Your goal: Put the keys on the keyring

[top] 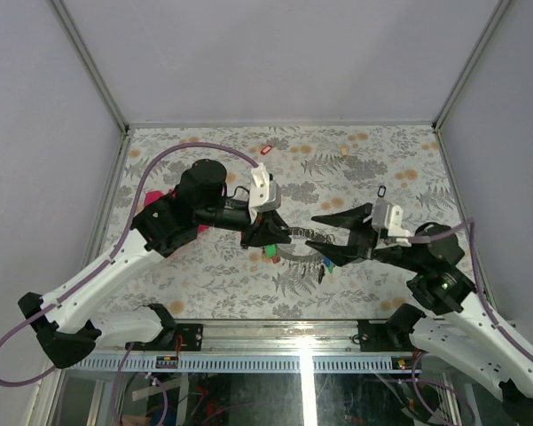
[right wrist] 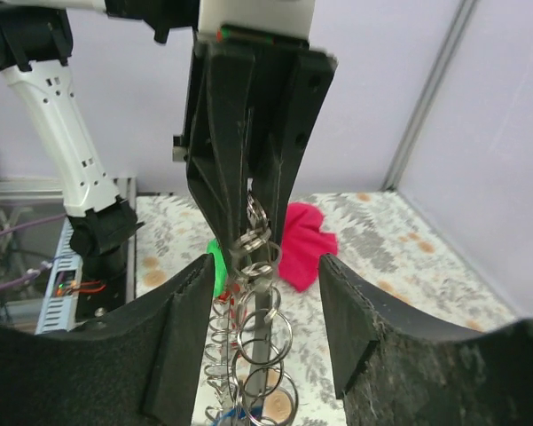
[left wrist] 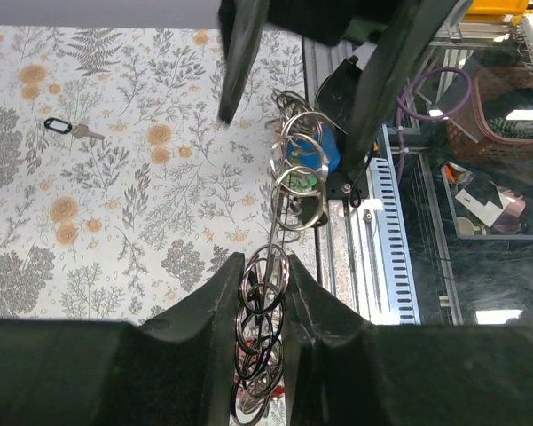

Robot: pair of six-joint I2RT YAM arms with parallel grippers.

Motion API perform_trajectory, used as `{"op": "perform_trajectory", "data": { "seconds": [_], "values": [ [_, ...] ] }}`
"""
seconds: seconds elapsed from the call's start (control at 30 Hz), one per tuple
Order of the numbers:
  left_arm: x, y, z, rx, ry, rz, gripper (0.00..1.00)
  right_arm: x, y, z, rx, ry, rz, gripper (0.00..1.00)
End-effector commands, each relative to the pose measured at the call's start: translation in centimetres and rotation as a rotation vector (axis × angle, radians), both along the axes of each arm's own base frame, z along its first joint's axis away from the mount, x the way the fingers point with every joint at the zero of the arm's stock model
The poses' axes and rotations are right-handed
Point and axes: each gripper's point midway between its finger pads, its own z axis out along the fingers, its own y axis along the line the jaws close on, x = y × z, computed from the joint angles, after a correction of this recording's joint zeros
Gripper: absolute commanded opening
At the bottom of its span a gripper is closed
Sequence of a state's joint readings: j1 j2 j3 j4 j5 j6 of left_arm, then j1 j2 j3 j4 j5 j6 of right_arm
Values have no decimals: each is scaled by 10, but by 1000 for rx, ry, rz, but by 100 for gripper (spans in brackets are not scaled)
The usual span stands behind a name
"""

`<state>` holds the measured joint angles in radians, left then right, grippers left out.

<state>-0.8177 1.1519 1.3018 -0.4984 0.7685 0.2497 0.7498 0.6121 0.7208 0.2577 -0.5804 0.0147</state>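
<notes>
Left fingers (left wrist: 215, 330) clamp the keyring (left wrist: 275, 232); right fingers (right wrist: 188, 342) apart astride it, far from table (top: 386, 173) edges

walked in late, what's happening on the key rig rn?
Both arms meet mid-table at the keyring. The left claw is pinched shut on it. The right claw straddles the same ring with its fingers apart, gripping nothing. Some tagged keys already hang on the ring. A red-tagged key and a black-tagged key lie loose farther back on the table, not yet threaded.
</notes>
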Motion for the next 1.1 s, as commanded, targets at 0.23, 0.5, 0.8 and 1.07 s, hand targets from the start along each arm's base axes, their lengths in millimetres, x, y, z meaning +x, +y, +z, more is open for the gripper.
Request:
{"op": "perform_trajectory", "data": {
  "seconds": [0.23, 0.5, 0.8, 1.07],
  "values": [
    [26, -5, 22, -110, -28, 166, 0, 24, -57, 37, 98, 9, -344, 55],
    [54, 6, 29, -192, -57, 370, 0, 55, -75, 38, 144, 353, -546, 52],
    [76, 21, 35, -315, -66, 548, 0, 72, -71, 17, 71, 610, -649, 57],
    [78, 28, 41, -345, -65, 590, 0, 76, -47, 14, -11, 721, -599, 61]
  ]
}}
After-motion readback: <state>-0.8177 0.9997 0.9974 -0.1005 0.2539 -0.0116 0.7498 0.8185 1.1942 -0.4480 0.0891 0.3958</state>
